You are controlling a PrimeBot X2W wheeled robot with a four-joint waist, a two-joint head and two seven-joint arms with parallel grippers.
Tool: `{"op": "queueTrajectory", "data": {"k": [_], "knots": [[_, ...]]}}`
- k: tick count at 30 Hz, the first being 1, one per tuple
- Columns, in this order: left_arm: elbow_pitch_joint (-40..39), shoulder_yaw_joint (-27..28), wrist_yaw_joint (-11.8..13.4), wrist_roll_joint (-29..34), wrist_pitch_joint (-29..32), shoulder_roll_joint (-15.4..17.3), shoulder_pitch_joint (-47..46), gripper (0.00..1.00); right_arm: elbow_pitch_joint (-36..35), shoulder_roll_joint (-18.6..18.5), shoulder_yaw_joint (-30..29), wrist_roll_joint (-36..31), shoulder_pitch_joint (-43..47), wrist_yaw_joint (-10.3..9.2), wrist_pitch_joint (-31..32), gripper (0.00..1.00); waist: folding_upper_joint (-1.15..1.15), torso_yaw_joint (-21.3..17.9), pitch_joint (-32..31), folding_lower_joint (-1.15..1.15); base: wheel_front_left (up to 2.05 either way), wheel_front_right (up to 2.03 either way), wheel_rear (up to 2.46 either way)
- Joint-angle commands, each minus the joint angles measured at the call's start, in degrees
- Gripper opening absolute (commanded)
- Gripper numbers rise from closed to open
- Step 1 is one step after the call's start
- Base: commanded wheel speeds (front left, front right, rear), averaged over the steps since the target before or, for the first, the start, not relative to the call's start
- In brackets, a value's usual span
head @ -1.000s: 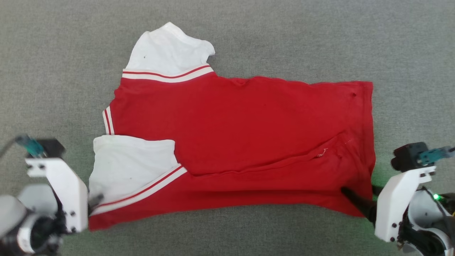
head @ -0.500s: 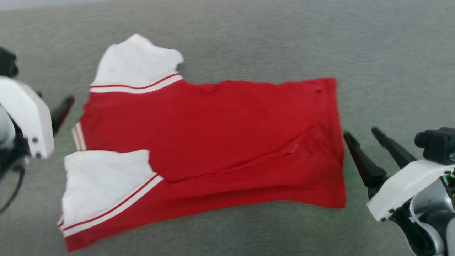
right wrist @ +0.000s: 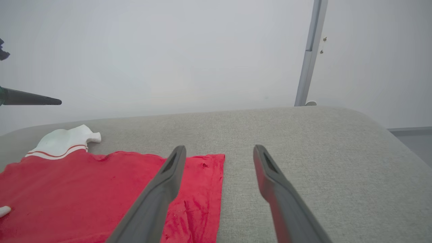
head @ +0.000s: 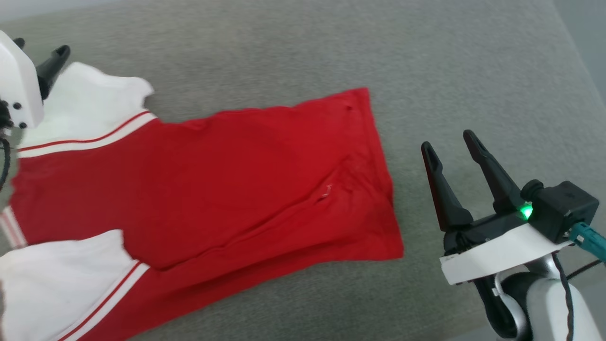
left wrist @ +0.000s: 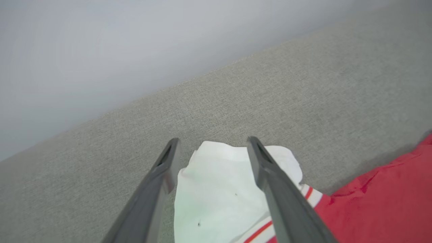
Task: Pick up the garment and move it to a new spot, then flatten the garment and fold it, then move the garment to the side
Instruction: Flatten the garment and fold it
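Observation:
The garment [head: 203,184] lies spread on the grey table [head: 293,47], red side up, with a white sleeve at the far left and another at the near left. A lengthwise fold runs along its near edge. My left gripper [head: 40,47] hovers open over the far white sleeve [left wrist: 216,192], which shows between and below its fingers [left wrist: 162,175] in the left wrist view. My right gripper [head: 447,142] stands open and empty to the right of the red hem [right wrist: 209,189], clear of the cloth. One left gripper finger [right wrist: 33,100] shows at the left edge of the right wrist view.
The table's rounded right edge [head: 570,57] is close behind my right gripper. A pale wall and a grey upright post [right wrist: 308,57] stand beyond the table's far edge. Bare grey surface [right wrist: 320,162] stretches right of the garment.
The head camera has swung, shifting the garment left in the picture. My right gripper came off the hem's near corner and rose, open. My left gripper went from the near sleeve to the far sleeve.

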Motion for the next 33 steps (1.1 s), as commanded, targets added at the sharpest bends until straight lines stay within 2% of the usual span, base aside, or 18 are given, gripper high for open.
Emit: {"op": "queueTrajectory", "data": {"k": [1,5,11,15,21,22,27,28,29,30,33], "knots": [[2.53,-0.16,-1.29,0.85,0.35,-0.61,-1.46,1.0,0.69,0.47,0.34,-0.58,-0.72,0.01,-1.73,1.0,0.0,-2.26,1.58,0.0,0.0,0.0,0.0],[10.11,-1.25,-4.75,1.17,2.52,-2.11,-4.16,1.0,1.85,1.08,0.94,-1.2,-1.44,0.0,-6.55,1.0,0.0,-4.4,2.99,0.0,0.0,0.0,0.0],[19.54,-2.09,-6.66,0.05,7.14,-3.66,-6.33,1.0,2.91,1.75,0.41,-0.73,-1.27,0.0,-11.16,1.0,0.0,-6.5,4.57,0.0,0.0,0.0,0.0],[23.89,-3.26,-6.74,0.2,10.99,-4.16,-6.92,1.0,3.46,1.87,-0.31,-0.28,-0.82,0.01,-12.04,1.0,0.0,-6.9,5.1,0.0,0.0,0.0,0.0],[28.84,-5.03,-5.51,0.12,16.37,-5.36,-5.84,1.0,4.24,1.9,0.38,0.77,-1.23,0.01,-9.98,1.0,0.0,-6.49,5.86,0.0,0.0,0.0,0.0],[30.36,-6.18,-4.6,0.68,19.29,-5.83,-5.69,0.98,4.18,1.83,0.59,0.98,-1.65,0.0,-8.91,1.0,0.0,-6.15,6.07,0.0,0.0,0.0,0.0],[31.91,-7.69,-3.0,1.92,25.01,-6.56,-7.67,1.0,3.66,1.83,1.01,1.56,-2.23,0.01,-6.64,1.0,0.0,-5.47,6.47,0.0,0.0,0.0,0.0],[32.08,-7.59,-2.52,1.73,25.54,-6.77,-8.19,0.93,3.59,1.83,1.11,1.77,-2.35,0.01,-6.21,1.0,0.0,-5.38,6.56,0.0,0.0,0.0,0.0],[32.06,-8.02,-2.93,1.78,26.69,-7.05,-8.36,0.22,3.5,1.84,1.24,1.86,-2.53,0.01,-5.84,1.0,0.0,-5.31,6.63,0.0,0.0,0.0,0.0],[32.07,-8.31,-2.94,2.05,27.4,-7.18,-8.51,0.0,3.53,1.83,1.31,2.42,-2.62,0.01,-5.19,1.0,0.0,-5.26,6.72,0.0,0.0,0.0,0.0],[31.89,-8.61,-2.65,2.29,28.19,-7.86,-9.28,0.0,3.56,1.85,1.86,3.21,-3.38,0.01,-2.9,1.0,0.0,-5.03,7.03,0.0,0.0,0.0,0.0]]}}
